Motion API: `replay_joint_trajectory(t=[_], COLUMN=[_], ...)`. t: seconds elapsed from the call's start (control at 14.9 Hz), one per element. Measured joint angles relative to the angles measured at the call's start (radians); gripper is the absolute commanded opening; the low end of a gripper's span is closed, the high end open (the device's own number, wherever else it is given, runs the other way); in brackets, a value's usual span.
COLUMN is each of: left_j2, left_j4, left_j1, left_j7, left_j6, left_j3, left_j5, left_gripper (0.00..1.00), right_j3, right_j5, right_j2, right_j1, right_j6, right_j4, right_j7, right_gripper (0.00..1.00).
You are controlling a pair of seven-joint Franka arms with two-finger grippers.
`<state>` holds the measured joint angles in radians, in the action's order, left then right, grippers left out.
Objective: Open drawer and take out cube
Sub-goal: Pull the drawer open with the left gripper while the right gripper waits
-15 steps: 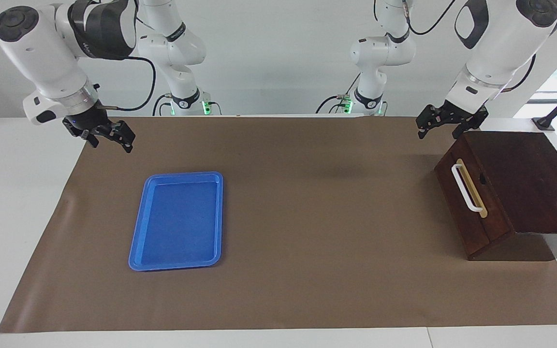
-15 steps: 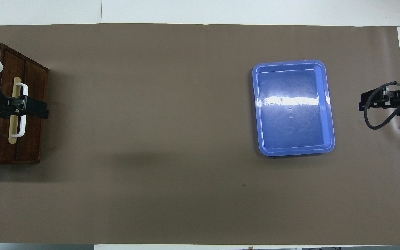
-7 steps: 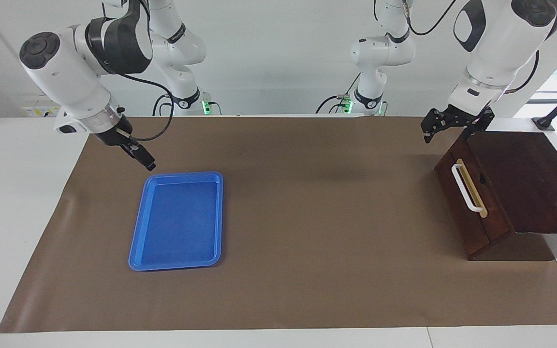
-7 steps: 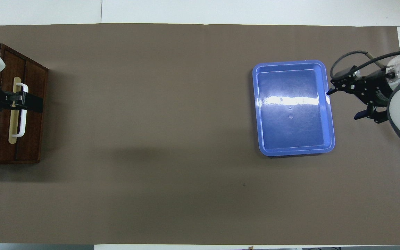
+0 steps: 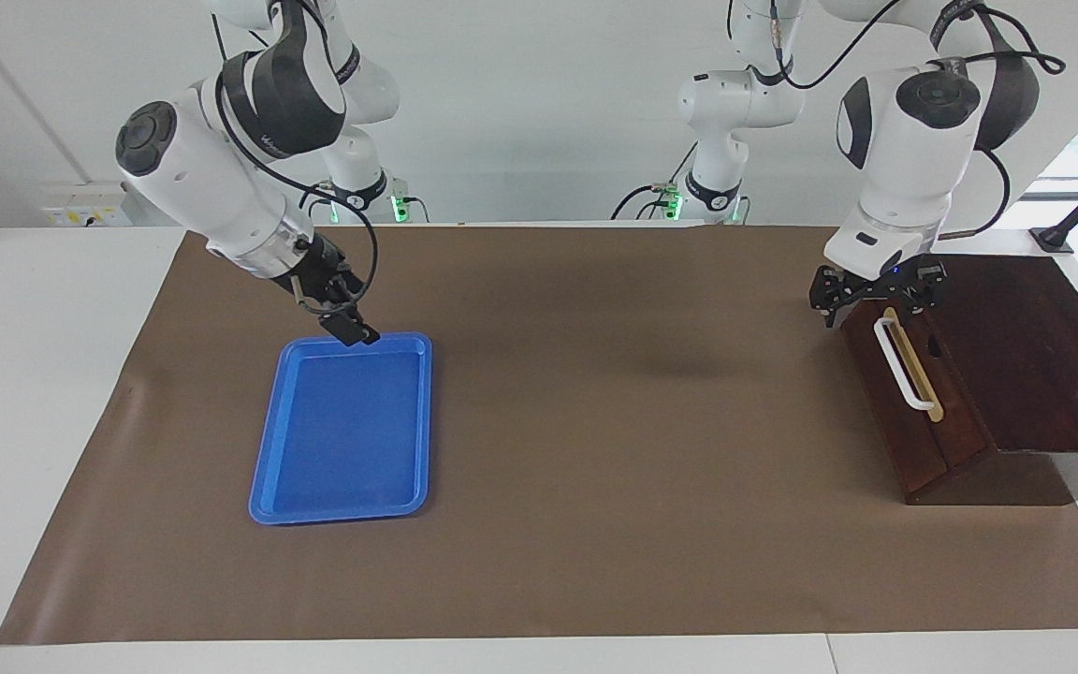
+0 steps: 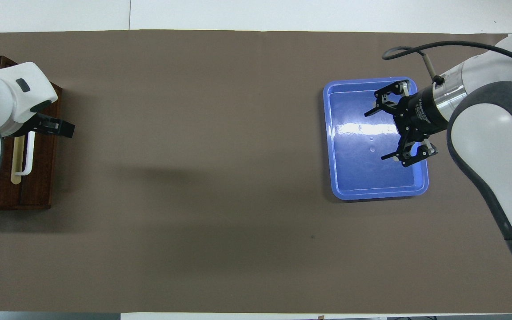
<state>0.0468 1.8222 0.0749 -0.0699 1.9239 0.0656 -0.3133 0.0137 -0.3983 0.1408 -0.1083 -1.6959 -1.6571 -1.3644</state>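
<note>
The drawer (image 5: 906, 393) is shut and no cube shows. My left tool (image 5: 874, 292), width unclear, hangs over its handle (image 5: 902, 365); my right tool (image 6: 390, 127) gapes wide over the tray (image 6: 334, 133).

My table (image 5: 62, 393) wears matt brown paper (image 5: 595, 421). On it, the drawer (image 5: 909, 393) is dark, smooth wood with a white plastic-looking handle (image 5: 899, 365); the blue tray (image 6: 334, 146) is glossy plastic.

A white counter (image 5: 43, 374) is covered across most of its width by a brown mat (image 5: 595, 421). On the mat, a flat blue tray (image 5: 342, 431) is seen left of centre in the facing view, and a dark wooden box (image 5: 988, 374) at the right edge.
</note>
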Motion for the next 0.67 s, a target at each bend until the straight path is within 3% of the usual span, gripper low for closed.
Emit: replay_joint_trajectory(t=[0.34, 0.67], left_j2=[0.077, 0.092], left_j4=[0.055, 0.113], left_j1=[-0.017, -0.072], left_j7=[-0.011, -0.028], left_j6=[0.134, 0.243], left_j3=[-0.009, -0.014], left_j5=[-0.051, -0.093], left_gripper=[1.0, 1.0], right_j3=[-0.002, 0.001], right_j5=[-0.093, -0.094], right_j2=[0.009, 0.02], right_j1=[-0.003, -0.013], right_j6=[-0.024, -0.075], right_j4=[-0.021, -0.047], right_j7=[-0.143, -0.117], right_gripper=[0.99, 0.99])
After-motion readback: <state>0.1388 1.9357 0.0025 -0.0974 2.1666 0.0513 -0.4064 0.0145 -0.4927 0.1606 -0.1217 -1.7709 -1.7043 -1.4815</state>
